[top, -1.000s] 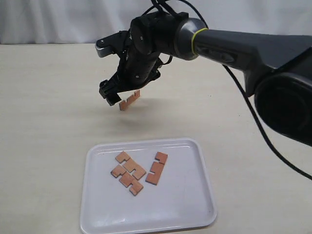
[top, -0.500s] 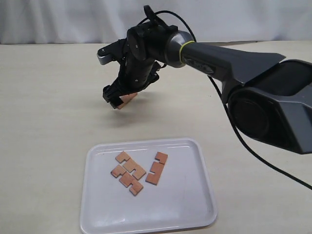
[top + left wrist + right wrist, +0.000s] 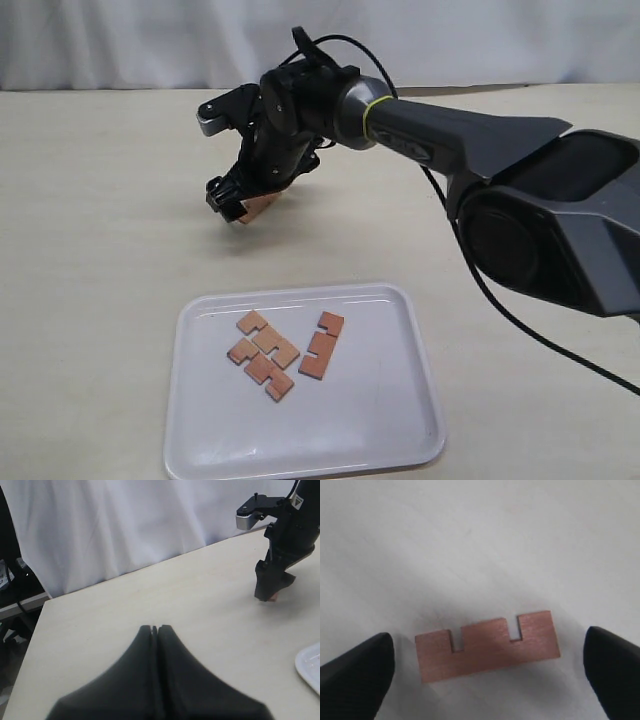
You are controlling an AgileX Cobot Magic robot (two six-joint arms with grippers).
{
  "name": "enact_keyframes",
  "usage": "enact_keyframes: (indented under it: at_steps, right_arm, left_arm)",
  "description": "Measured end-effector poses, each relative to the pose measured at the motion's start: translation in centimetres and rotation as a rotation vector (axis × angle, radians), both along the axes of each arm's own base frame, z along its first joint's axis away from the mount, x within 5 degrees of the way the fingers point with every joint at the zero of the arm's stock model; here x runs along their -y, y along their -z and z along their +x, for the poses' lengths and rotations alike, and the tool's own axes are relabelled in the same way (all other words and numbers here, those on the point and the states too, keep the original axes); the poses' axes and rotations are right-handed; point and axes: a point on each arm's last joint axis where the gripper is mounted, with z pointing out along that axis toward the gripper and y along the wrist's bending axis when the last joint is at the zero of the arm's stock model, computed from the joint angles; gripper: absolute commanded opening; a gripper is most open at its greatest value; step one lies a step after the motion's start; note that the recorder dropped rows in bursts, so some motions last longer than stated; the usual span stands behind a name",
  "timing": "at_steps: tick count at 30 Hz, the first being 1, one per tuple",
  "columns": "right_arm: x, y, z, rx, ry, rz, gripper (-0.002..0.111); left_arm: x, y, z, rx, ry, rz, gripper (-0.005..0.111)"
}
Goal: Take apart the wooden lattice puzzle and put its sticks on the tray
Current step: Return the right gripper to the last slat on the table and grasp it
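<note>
The right tool (image 3: pixel 240 200) is hovering low in the upper middle of the exterior view, left of centre. Its two fingers are standing wide apart and are gripping nothing. Between them the last stick (image 3: pixel 487 647) seems to be lying flat on the counter (image 3: pixel 100 200), notches up in the wrist picture, with both fingertips clear of its short ends. Three sticks (image 3: pixel 322 345) are already lying on the tray (image 3: pixel 200 440) at the lower middle, so the puzzle is apart. The left tool (image 3: pixel 155 630) is waiting clenched and empty, far from the work.

I judge that picking up the fourth stick is the step in hand. The next move is calling for the fingers to go right down to the counter and close along the stick's length. The piece is thin and may slip. Then it needs carrying to a free part of the tray.
</note>
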Motion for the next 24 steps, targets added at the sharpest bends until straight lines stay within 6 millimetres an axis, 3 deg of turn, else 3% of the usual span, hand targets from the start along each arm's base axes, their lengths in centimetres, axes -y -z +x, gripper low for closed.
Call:
enact_keyframes:
  at_steps: [11, 13, 18, 19, 20, 22, 24]
  right_arm:
    - [-0.2, 1.3, 0.4, 0.029, -0.027, 0.005, 0.094]
    - [-0.2, 1.3, 0.4, 0.030, -0.030, 0.003, 0.088]
    - [-0.4, 1.4, 0.2, 0.003, -0.028, 0.022, 0.052]
    - [-0.4, 1.3, 0.2, -0.003, -0.028, 0.031, 0.043]
    - [-0.5, 1.3, 0.1, -0.007, -0.031, 0.039, 0.022]
    - [-0.8, 1.3, 0.0, -0.024, -0.046, 0.071, 0.005]
    - [-1.0, 1.3, -0.1, -0.033, -0.052, 0.093, 0.005]
  left_arm:
    - [0.0, 0.0, 0.0, 0.000, 0.000, 0.000, 0.000]
    - [0.0, 0.0, 0.0, 0.000, 0.000, 0.000, 0.000]
    - [0.0, 0.0, 0.0, 0.000, 0.000, 0.000, 0.000]
    - [0.0, 0.0, 0.0, 0.000, 0.000, 0.000, 0.000]
    - [0.0, 0.0, 0.0, 0.000, 0.000, 0.000, 0.000]
    - [0.0, 0.0, 0.0, 0.000, 0.000, 0.000, 0.000]
    - [0.0, 0.0, 0.0, 0.000, 0.000, 0.000, 0.000]
